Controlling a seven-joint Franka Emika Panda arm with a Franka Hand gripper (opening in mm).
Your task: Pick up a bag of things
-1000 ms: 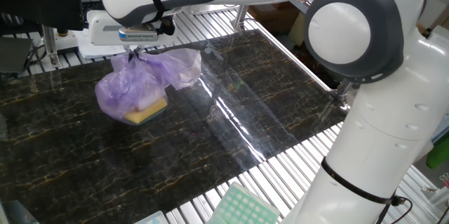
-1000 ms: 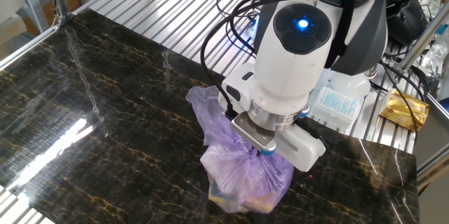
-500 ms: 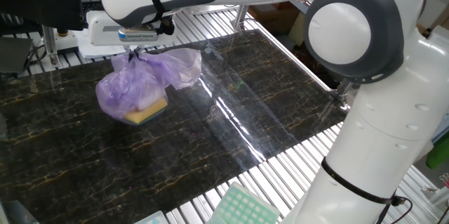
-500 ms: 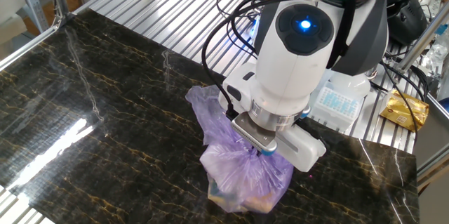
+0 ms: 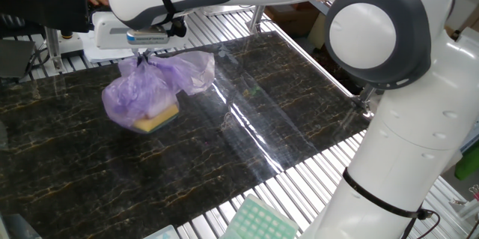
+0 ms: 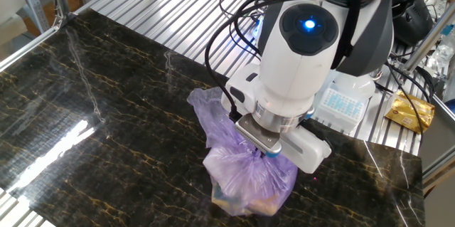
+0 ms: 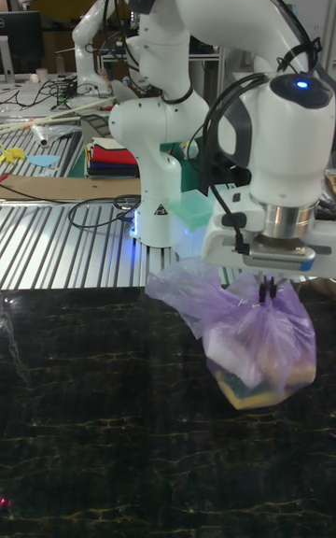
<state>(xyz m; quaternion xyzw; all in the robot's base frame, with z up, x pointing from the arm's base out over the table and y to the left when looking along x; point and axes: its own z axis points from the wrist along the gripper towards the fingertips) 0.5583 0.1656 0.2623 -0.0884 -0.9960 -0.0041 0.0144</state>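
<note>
Nothing on the table has shifted since the frames 1.0 s and 0.5 s ago: the arm, the bag and the reflections on the tabletop sit in the same places, and only a hand-like shape at the top left edge of one fixed view looks new.

The gripper (image 5: 142, 58) points straight down over the bag of things (image 5: 142, 97), and its 2 dark fingertips are pressed together on the gathered top of the thin purple plastic, pinching it into a small bunch. The tall fixed view shows this most clearly: the bag (image 7: 252, 337) hangs as a rounded pouch below the gripper (image 7: 268, 292), with a loose flap of plastic spreading to the left. A yellow sponge-like block (image 7: 245, 391) shows through the lower part of the bag, with a pale item above it. In that view the bag's underside appears slightly above the dark marble-patterned table (image 7: 84, 426), though whether it still touches the surface cannot be told for certain.

In the other fixed view the wrist with its blue light (image 6: 308, 23) hides most of the gripper (image 6: 269, 154), and the bag (image 6: 245, 173) bulges out below it near the table's (image 6: 85, 106) right side. Ribbed metal slats (image 6: 170, 6) border the table (image 5: 247, 119). A gold foil packet (image 6: 410, 111) lies on the slats at the far right, well apart from the bag.
</note>
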